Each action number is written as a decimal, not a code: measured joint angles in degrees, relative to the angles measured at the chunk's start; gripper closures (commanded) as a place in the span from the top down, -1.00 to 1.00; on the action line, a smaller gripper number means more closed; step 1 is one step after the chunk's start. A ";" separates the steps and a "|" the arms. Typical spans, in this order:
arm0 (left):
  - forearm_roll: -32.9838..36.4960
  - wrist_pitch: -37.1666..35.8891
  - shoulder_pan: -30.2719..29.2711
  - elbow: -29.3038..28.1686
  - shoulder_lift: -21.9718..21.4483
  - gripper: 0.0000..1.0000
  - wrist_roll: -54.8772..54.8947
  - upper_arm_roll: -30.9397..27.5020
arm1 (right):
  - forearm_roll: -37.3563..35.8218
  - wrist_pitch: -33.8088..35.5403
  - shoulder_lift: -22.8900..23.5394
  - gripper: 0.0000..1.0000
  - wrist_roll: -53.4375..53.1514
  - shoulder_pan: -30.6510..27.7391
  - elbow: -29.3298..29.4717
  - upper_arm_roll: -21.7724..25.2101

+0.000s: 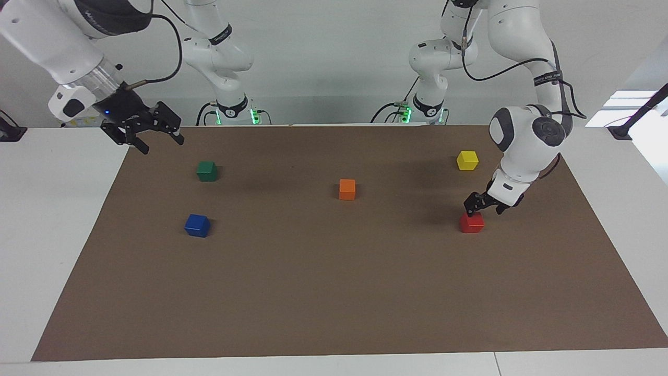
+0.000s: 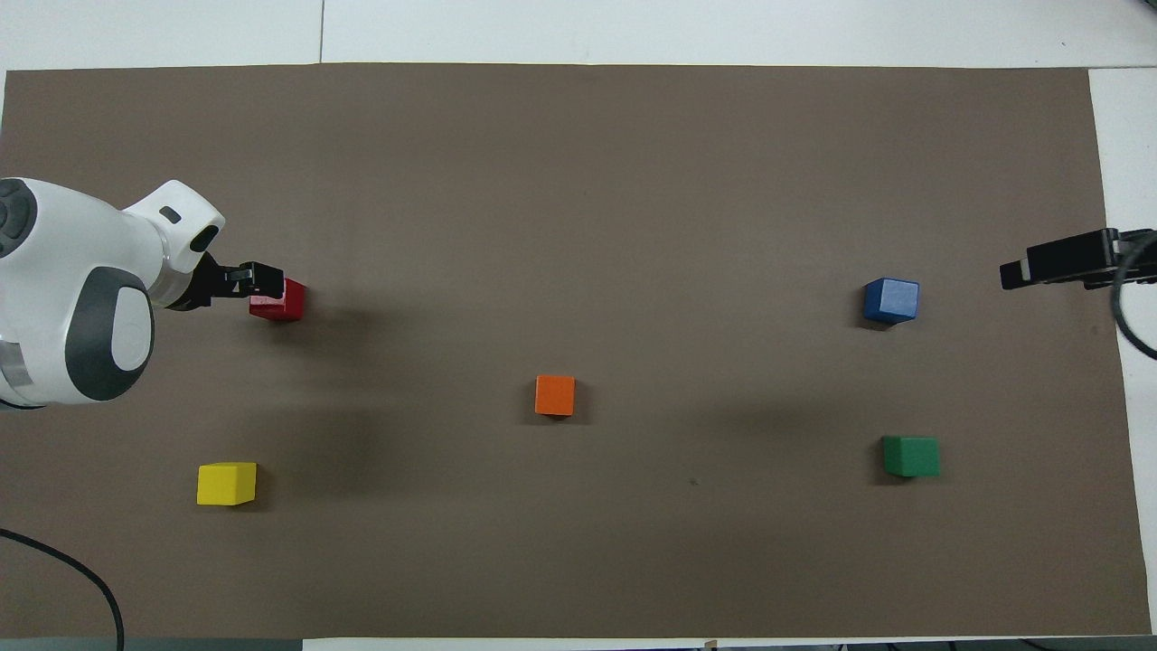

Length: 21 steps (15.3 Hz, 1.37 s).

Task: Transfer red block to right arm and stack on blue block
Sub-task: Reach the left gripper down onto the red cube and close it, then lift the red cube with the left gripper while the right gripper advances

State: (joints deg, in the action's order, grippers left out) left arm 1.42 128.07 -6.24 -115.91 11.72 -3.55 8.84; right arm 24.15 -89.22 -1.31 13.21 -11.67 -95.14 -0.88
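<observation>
Five small blocks sit on the brown mat (image 1: 334,292), one of each color, and none of them touch. The red block (image 1: 472,223) is at the left arm's end of the table. The yellow block (image 1: 467,160) is at that same end, nearer to the robots. The orange block (image 1: 347,189) sits in the middle of the mat. The blue block (image 1: 197,225) is at the right arm's end, well apart from the red block. The green block (image 1: 206,171) is at that end too, nearer to the robots than the blue one. There are two white arms. The left gripper (image 1: 483,208) hangs just over the red block, with its fingers apart and nothing between them. The right arm (image 1: 68,47) waits, and the right gripper (image 1: 162,142) is up in the air over the mat near the blue block, with its fingers wide apart and holding nothing.
</observation>
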 measured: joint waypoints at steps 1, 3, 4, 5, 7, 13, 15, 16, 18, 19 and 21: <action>0.20 0.16 0.02 0.00 0.56 1.00 0.02 0.14 | 5.93 1.78 -0.13 1.00 1.70 -1.23 -1.32 0.38; 0.36 0.53 0.10 0.00 1.67 1.00 0.18 0.33 | 19.67 5.14 -0.10 1.00 3.93 -2.94 -5.61 0.63; 0.40 0.73 0.31 0.00 2.15 1.00 0.23 0.36 | 26.07 6.01 0.11 1.00 5.34 -3.37 -8.34 0.65; 0.47 0.97 0.59 0.00 2.62 1.00 0.24 0.36 | 31.02 6.49 0.62 1.00 6.63 -3.48 -10.65 0.65; 0.57 1.58 0.88 0.00 3.29 1.00 0.24 0.38 | 39.91 7.88 2.15 1.00 8.41 -3.36 -13.65 0.46; 0.63 2.56 0.95 -0.01 4.10 0.72 0.27 0.38 | 70.28 12.61 8.70 1.00 15.37 0.14 -21.41 0.13; 0.61 2.60 1.01 0.00 4.14 -0.47 -0.09 0.39 | 80.04 17.25 12.64 1.00 17.35 2.24 -23.11 0.11; 0.26 2.62 1.00 0.02 4.14 -0.99 -1.53 0.38 | 84.19 19.60 14.90 1.00 18.26 3.53 -23.62 0.09; -0.90 2.65 1.00 0.06 4.14 -1.00 -5.47 0.36 | 91.62 23.97 19.01 1.00 20.01 6.79 -24.15 0.04; -1.64 2.60 1.00 0.15 4.14 -1.00 -6.84 0.37 | 94.02 25.34 20.73 1.00 20.88 8.47 -24.17 0.01; -4.27 1.00 1.00 1.08 4.11 -1.00 -8.79 0.37 | 95.91 26.40 22.43 1.00 21.86 10.36 -24.08 -0.15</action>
State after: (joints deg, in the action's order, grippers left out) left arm -2.85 129.07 -5.25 -114.82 15.82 -12.34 9.21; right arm 120.06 -62.82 21.12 35.07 -1.31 -119.22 -1.02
